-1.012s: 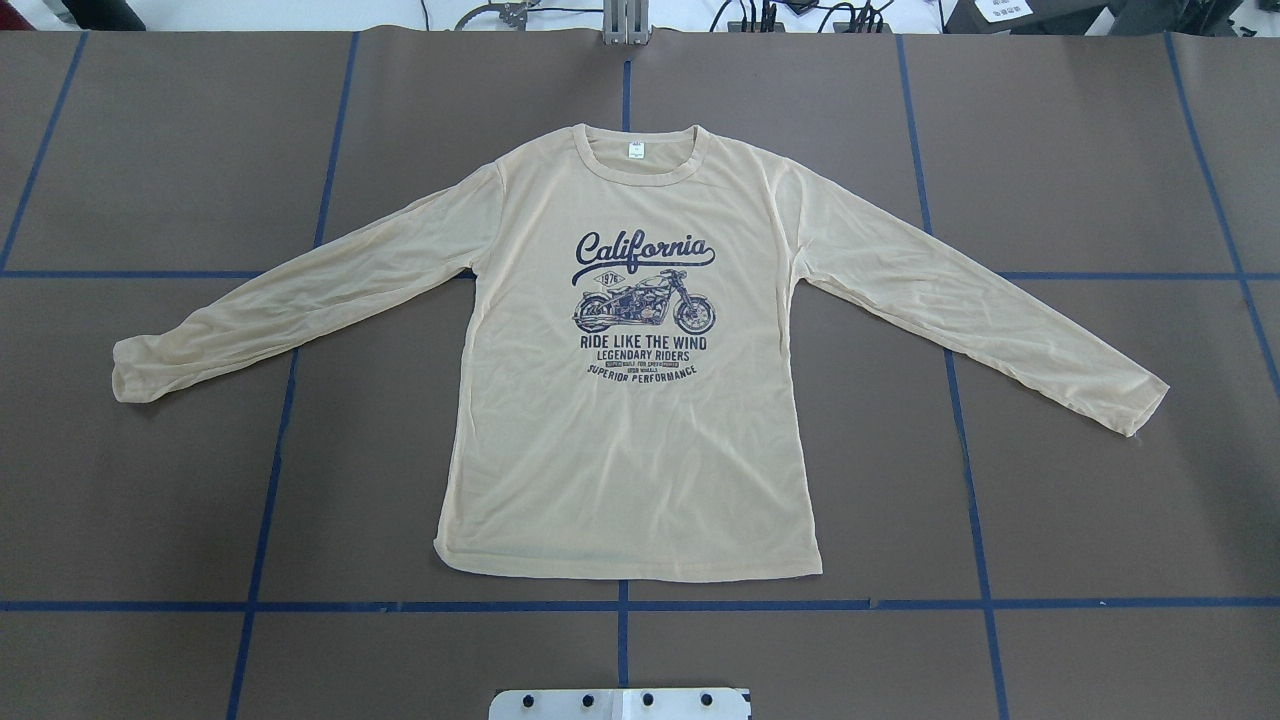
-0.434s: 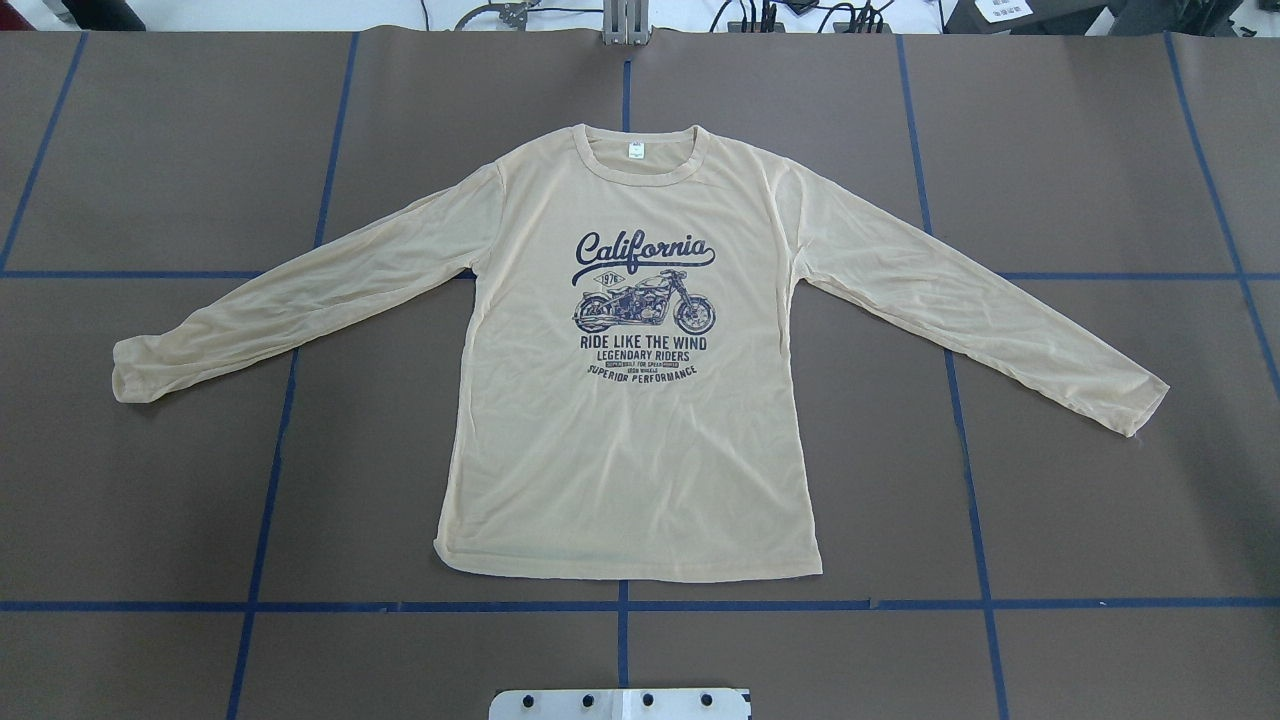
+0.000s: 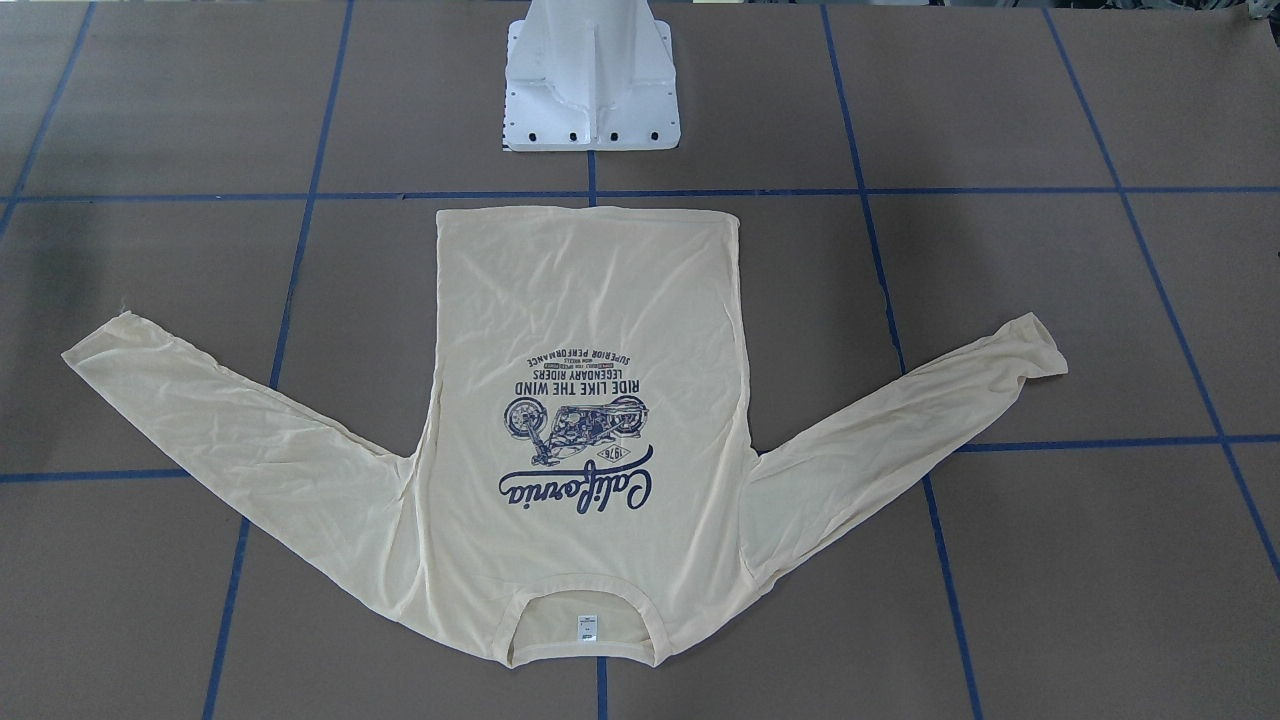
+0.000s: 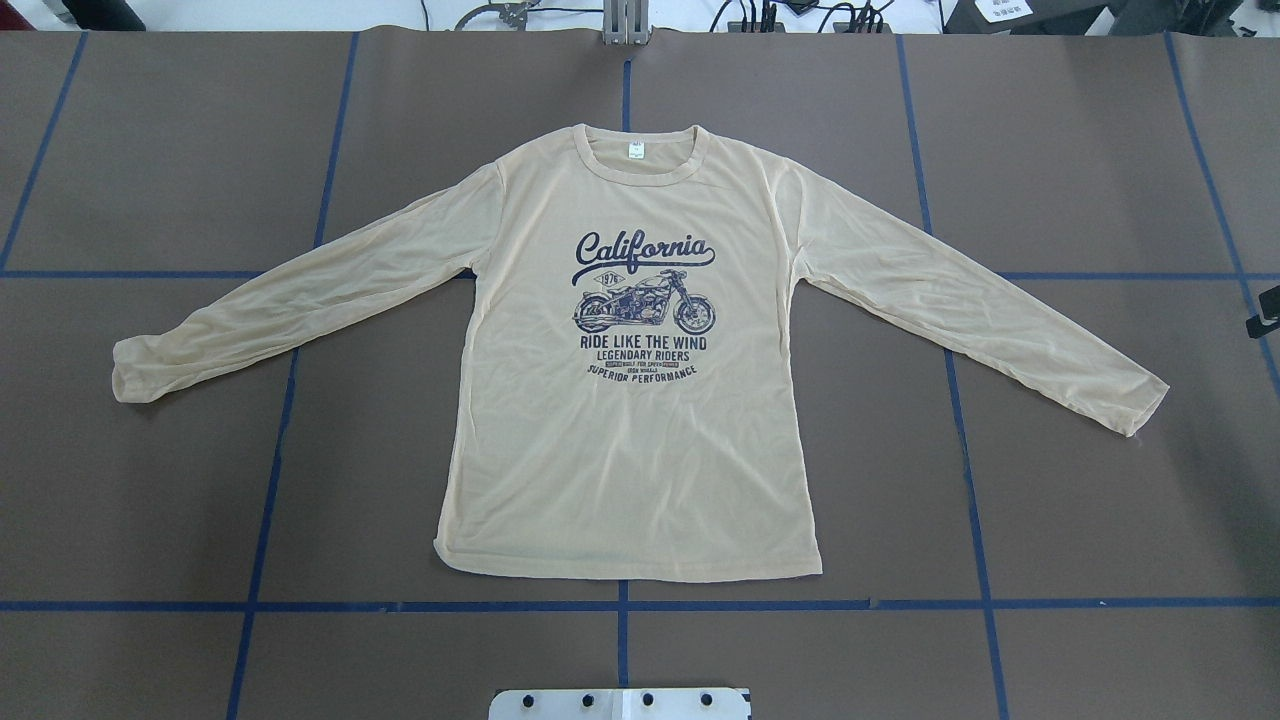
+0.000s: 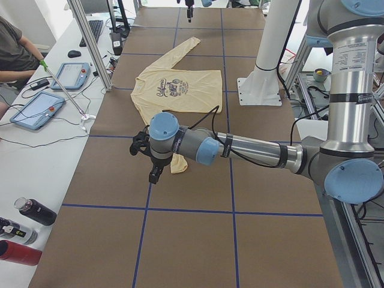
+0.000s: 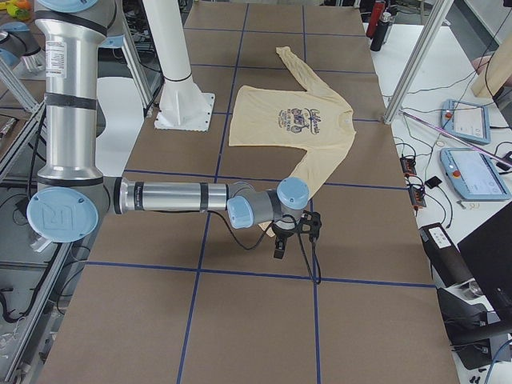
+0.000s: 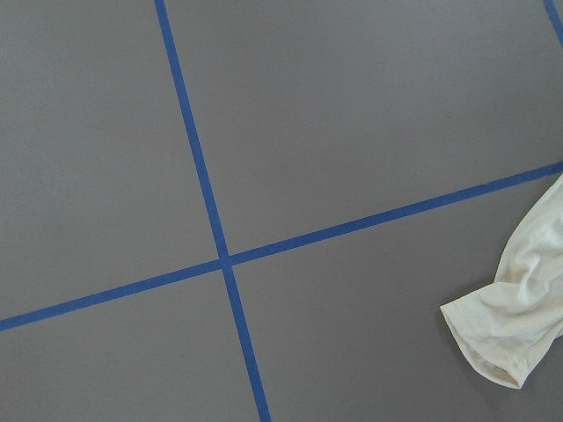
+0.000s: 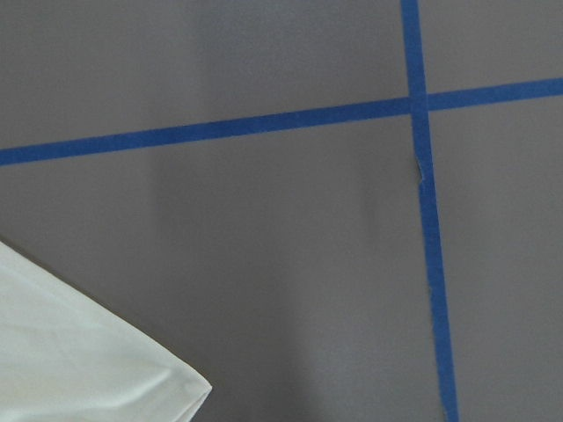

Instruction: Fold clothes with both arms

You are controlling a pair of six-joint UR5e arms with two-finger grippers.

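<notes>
We saw the brown bench (image 4: 150, 150), gridded in blue tape (image 4: 300, 606), carrying the pale cream-yellow long-sleeved shirt (image 4: 620, 470) flat at centre, print up, sleeves spread. The small black left tool (image 5: 155, 174) and right tool (image 6: 278, 248) hung near the cuffs; open or closed, we could not tell.

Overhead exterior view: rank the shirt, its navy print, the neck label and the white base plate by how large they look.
1. shirt
2. navy print
3. white base plate, counting only the strip in view; the frame edge cuts it off, so its place is unsure
4. neck label
</notes>
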